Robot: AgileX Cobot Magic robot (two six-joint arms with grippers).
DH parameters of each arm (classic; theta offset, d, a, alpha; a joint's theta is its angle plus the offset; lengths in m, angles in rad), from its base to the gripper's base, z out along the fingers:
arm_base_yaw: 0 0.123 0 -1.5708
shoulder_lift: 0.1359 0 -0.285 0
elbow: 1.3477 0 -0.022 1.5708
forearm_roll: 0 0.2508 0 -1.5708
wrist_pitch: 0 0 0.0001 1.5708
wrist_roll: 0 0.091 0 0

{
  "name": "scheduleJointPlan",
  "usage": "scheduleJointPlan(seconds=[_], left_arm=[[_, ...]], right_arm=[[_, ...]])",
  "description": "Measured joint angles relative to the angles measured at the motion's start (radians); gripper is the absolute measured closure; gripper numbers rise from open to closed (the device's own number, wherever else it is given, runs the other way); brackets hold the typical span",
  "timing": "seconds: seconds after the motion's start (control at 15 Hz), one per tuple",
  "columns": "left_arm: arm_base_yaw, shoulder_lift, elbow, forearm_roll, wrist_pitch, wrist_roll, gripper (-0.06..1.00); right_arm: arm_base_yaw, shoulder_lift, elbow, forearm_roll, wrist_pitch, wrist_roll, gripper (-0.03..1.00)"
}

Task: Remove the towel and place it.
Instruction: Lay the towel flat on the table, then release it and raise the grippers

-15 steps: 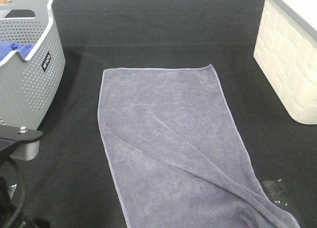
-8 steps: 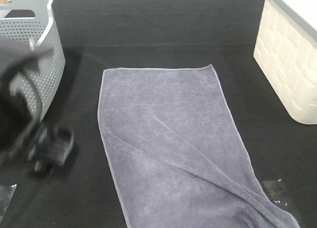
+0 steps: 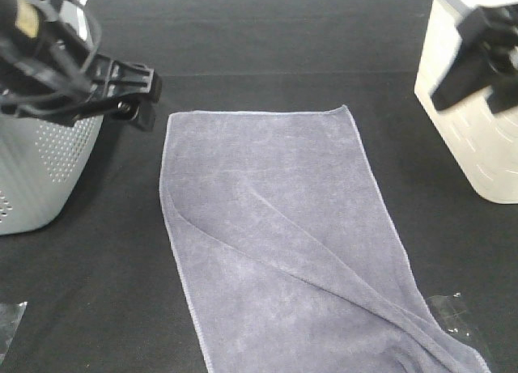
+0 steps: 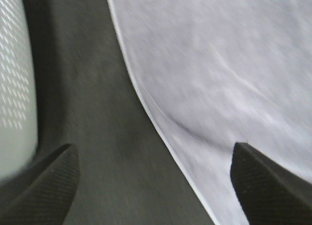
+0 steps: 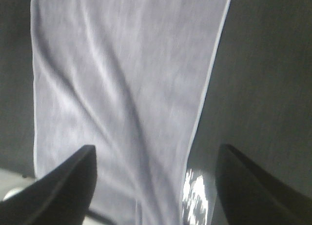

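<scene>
Beside the grey basket (image 3: 48,171), the left gripper (image 4: 155,146) hangs spread and empty. The towel (image 3: 275,227) lies outside the basket, flat on the black desk (image 3: 267,33) between the arms, so removal looks done and only tidying its diagonal fold seems left; its long axis runs far to near, drifting right at the near end. The right gripper (image 5: 157,148), by the cream bin (image 3: 477,146), is spread and empty.

I see open dark surface (image 3: 267,41) along the far side and in a strip down each long side of the flat towel (image 3: 275,227). A grey basket (image 3: 40,171) blocks the left edge and a cream bin (image 3: 477,146) blocks the right. My left tool (image 3: 142,98), fingers spread wide, hangs between the basket and the towel's far corner.
</scene>
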Motion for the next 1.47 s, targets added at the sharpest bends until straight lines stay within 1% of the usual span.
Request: scheduleJointPlan(seconds=[0.07, 0.13, 0.27, 0.33, 0.4, 0.6, 0.73, 0.8, 1.07, 1.13, 1.2, 1.27, 1.47], left_arm=[[0.027, 0.059, -0.047, 0.0, -0.007, 0.018, 0.18], [0.046, 0.112, -0.095, 0.0, -0.01, 0.034, 0.21], [0.063, 0.226, -0.211, 0.0, -0.015, 0.061, 0.22], [0.063, 0.279, -0.269, 0.0, -0.017, 0.07, 0.23], [0.063, 0.337, -0.339, 0.0, -0.018, 0.075, 0.23], [0.08, 0.503, -0.55, -0.002, 0.009, 0.083, 0.24], [0.104, 0.616, -0.716, -0.038, 0.064, 0.112, 0.24], [0.12, 0.666, -0.788, -0.072, 0.085, 0.127, 0.24], [0.189, 0.859, -1.025, -0.27, 0.165, 0.211, 0.24], [0.201, 0.898, -1.062, -0.294, 0.173, 0.222, 0.24], [0.213, 0.943, -1.109, -0.304, 0.177, 0.231, 0.24], [0.217, 0.966, -1.128, -0.306, 0.177, 0.231, 0.24], [0.219, 0.997, -1.134, -0.306, 0.176, 0.251, 0.24]], right_arm=[[0.0, 0.064, -0.06, 0.0, -0.007, -0.002, 0.35], [0.0, 0.12, -0.128, 0.0, -0.009, -0.004, 0.4], [0.0, 0.232, -0.263, 0.0, -0.011, -0.005, 0.57], [0.0, 0.288, -0.324, 0.0, -0.012, -0.005, 0.61], [0.0, 0.337, -0.382, 0.0, -0.016, -0.005, 0.63], [0.0, 0.499, -0.541, 0.0, -0.025, -0.006, 0.64], [0.0, 0.605, -0.625, 0.0, -0.044, -0.006, 0.65], [0.0, 0.652, -0.661, 0.0, -0.062, -0.006, 0.65], [0.0, 0.829, -0.776, -0.001, -0.163, -0.031, 0.65], [0.0, 0.874, -0.795, -0.005, -0.189, -0.033, 0.65], [0.0, 0.935, -0.824, -0.013, -0.233, -0.038, 0.65], [0.0, 0.975, -0.841, -0.019, -0.262, -0.042, 0.65], [0.0, 1.06, -0.863, -0.026, -0.353, -0.043, 0.65]])
